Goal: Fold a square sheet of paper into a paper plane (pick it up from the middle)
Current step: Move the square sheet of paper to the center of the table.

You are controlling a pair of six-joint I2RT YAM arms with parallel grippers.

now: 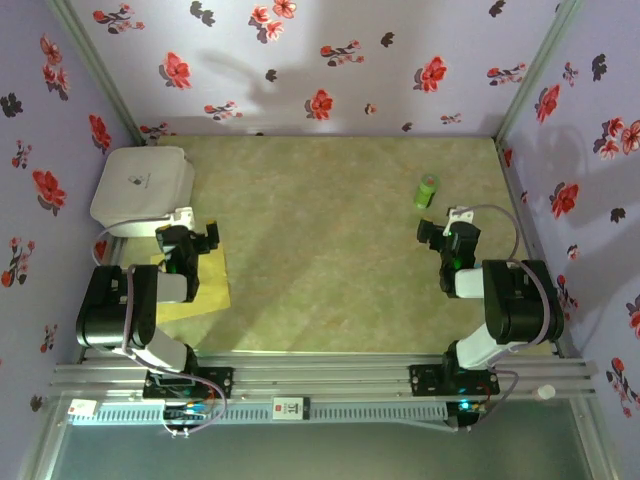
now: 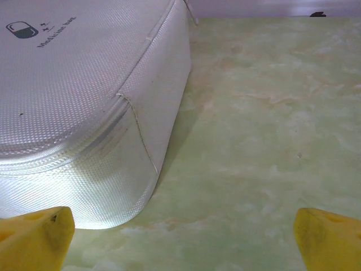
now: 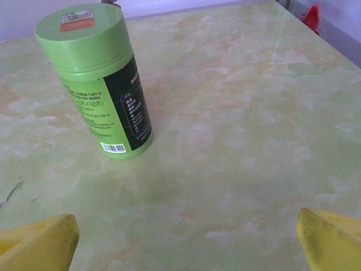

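The tabletop (image 1: 330, 260) carries a white rounded box (image 1: 143, 185) in its far left corner. The square sheet of paper (image 1: 212, 288) lies flat near the near left corner, partly under the left arm. The left gripper (image 1: 190, 228) and right gripper (image 1: 445, 228) stand spread wide, holding nothing. A green cylinder (image 1: 428, 190) stands upright towards the right edge.

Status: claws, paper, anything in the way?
Both open, empty: left claw faces white bag, right claw faces green bottle. Yellow sheet lies flat, partly under left arm. Not yet picked up.
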